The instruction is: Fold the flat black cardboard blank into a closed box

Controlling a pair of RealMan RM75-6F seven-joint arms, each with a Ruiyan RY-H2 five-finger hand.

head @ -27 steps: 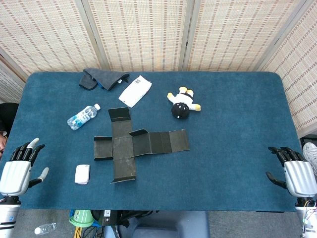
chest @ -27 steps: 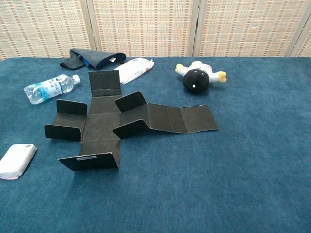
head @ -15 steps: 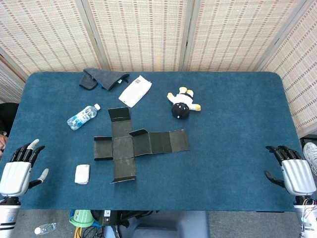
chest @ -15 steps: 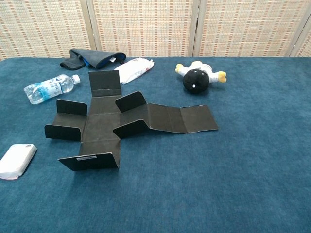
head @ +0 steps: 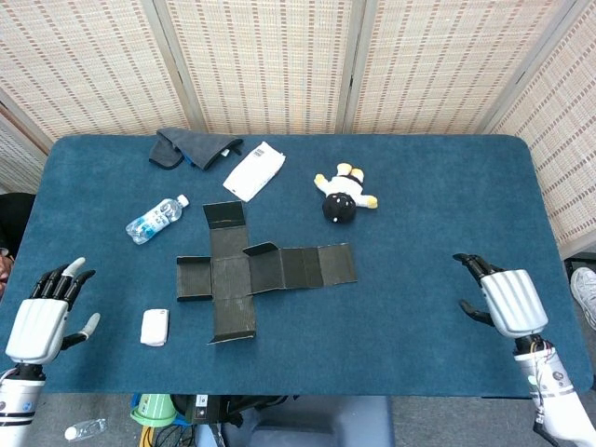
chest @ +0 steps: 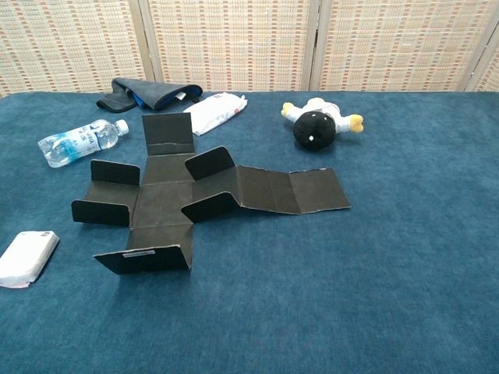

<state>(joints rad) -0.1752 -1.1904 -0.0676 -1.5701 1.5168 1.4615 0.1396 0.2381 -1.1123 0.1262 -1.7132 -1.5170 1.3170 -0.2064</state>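
Observation:
The black cardboard blank lies spread out on the blue table, left of centre, with several of its flaps standing partly up. My left hand hovers at the table's near left corner, fingers apart and empty, well left of the blank. My right hand hangs over the near right part of the table, fingers spread, holding nothing, far right of the blank. Neither hand shows in the chest view.
A water bottle, a dark cloth and a white packet lie behind the blank. A black and white plush toy sits back of centre. A small white box rests near the front left.
My right hand has moved left and forward, in over the table from its right edge. My left hand has shifted slightly inward. The blank has not moved.

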